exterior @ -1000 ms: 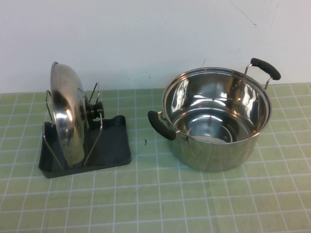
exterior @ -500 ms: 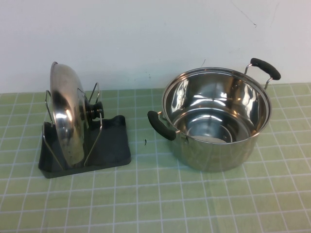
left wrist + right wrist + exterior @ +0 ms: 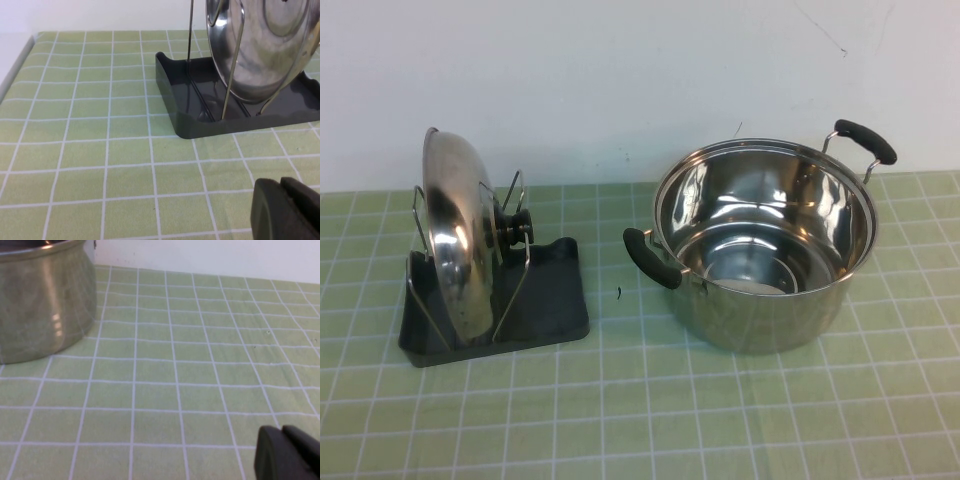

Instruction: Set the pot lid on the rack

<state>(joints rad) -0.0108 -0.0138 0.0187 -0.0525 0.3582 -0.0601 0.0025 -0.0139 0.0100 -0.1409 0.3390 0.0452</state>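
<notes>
The shiny pot lid (image 3: 455,235) stands on edge in the dark rack (image 3: 545,300), held between the rack's wire uprights, its black knob (image 3: 518,226) pointing toward the pot. In the left wrist view the lid (image 3: 265,45) and the rack (image 3: 200,115) show ahead of my left gripper (image 3: 282,202), which is shut, empty and low over the mat, apart from the rack. My right gripper (image 3: 285,450) is shut and empty over the mat, away from the pot (image 3: 42,295). Neither gripper shows in the high view.
The deep steel pot (image 3: 765,245) with two black handles stands open at the right of the green checked mat (image 3: 640,410). A white wall (image 3: 620,70) runs along the back. The mat's edge (image 3: 17,65) shows in the left wrist view.
</notes>
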